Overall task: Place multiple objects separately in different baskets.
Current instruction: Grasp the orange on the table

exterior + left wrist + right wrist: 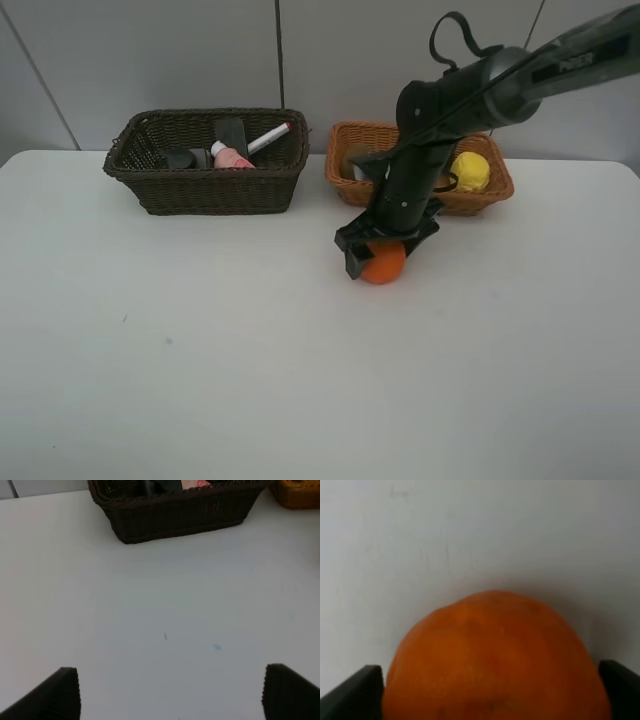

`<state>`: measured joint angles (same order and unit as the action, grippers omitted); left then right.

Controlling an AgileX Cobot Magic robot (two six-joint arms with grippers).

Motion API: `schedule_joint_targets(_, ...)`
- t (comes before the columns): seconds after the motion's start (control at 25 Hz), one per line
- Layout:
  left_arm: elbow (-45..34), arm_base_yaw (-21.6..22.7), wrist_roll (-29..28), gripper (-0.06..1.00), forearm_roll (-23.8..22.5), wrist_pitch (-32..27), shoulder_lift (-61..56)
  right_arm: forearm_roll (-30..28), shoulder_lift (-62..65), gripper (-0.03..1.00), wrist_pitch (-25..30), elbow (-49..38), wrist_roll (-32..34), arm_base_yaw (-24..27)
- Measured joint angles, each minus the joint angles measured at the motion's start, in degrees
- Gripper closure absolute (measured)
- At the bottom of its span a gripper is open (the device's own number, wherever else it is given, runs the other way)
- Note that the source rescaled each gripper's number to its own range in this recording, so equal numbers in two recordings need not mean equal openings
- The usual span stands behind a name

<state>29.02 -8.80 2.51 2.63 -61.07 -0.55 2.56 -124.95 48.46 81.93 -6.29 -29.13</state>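
Observation:
The orange (383,263) is on the white table just in front of the light tan basket (345,155). My right gripper (381,248) comes down over it with a finger pressed on each side; in the right wrist view the orange (495,660) fills the gap between the fingers. The yellow lemon (470,171) lies in the tan basket; part of its inside is hidden by the arm. The dark brown basket (205,190) holds the white-pink marker (268,138), pink bottle (233,158), black eraser (230,133) and a dark item (186,158). My left gripper (170,695) is open over bare table.
The dark basket's front wall (180,512) shows in the left wrist view, with a corner of the tan basket (297,492) beside it. The white table (200,350) runs to a grey wall behind the baskets.

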Motion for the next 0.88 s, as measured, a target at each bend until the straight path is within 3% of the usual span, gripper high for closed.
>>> schedule_joint_targets(0.24, 0.0, 0.0, 0.0, 0.0, 0.0, 0.0, 0.0, -0.2, -0.8, -0.02, -0.4, 0.0, -0.2, 0.0)
schedule_joint_targets(0.44, 0.0, 0.0, 0.0, 0.0, 0.0, 0.0, 0.0, -0.5, -0.9, 0.22, -0.5, 0.0, -0.2, 0.0)
schedule_joint_targets(0.68, 0.0, 0.0, 0.0, 0.0, 0.0, 0.0, 0.0, -0.4, -0.7, 0.22, 0.0, 0.0, -0.2, 0.0)
schedule_joint_targets(0.88, 0.0, 0.0, 0.0, 0.0, 0.0, 0.0, 0.0, 0.3, 4.8, 0.22, 3.5, -0.2, -0.1, 0.0)
